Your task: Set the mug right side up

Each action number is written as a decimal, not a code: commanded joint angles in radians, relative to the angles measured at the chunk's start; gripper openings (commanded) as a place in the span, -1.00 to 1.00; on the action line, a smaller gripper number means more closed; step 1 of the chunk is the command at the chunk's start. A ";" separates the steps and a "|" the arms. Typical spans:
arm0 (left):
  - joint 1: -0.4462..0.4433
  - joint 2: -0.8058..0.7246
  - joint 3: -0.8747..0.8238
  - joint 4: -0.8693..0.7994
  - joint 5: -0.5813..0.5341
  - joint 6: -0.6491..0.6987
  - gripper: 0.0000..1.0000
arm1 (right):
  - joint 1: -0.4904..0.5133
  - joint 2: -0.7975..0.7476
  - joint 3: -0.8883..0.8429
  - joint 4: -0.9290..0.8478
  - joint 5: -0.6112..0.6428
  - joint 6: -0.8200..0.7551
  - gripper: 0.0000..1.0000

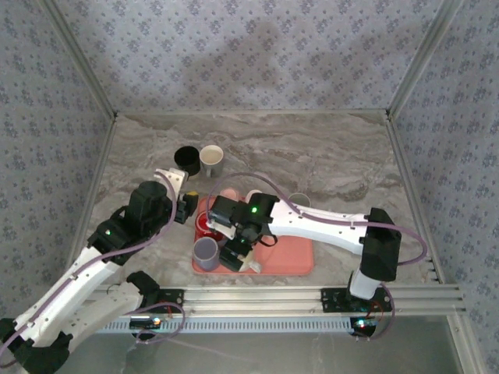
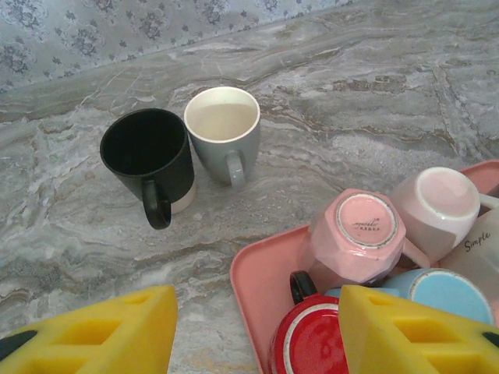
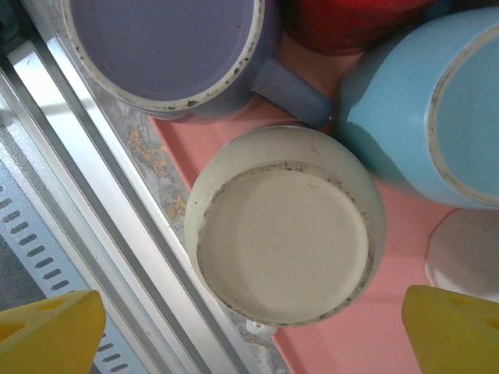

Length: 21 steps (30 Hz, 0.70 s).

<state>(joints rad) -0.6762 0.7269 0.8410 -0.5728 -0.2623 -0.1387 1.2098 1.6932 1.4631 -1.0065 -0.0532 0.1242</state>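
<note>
Right gripper point(image 3: 249, 335) jaws wide, empty, over upside-down cream mug point(image 3: 284, 241) at near edge of pink tray point(image 3: 351, 343); centre fingers across its body, drop low, clamp firmly, clear the purple mug point(image 3: 164, 47) before flipping

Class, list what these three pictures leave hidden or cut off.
1. Top view: the right arm covers most mugs on the tray.
2. Left wrist view: the lettered mug is cut off by the right edge.
3. Right wrist view: the cream mug hides most of its own handle; the blue mug runs off the edge.
</note>
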 commanded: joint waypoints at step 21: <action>0.001 0.002 -0.010 0.017 -0.002 0.017 0.14 | 0.008 0.077 0.026 -0.033 0.047 0.034 1.00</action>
<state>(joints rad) -0.6762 0.7292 0.8330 -0.5724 -0.2623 -0.1387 1.2098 1.7447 1.4635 -1.0069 -0.0216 0.1425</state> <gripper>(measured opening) 0.570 0.998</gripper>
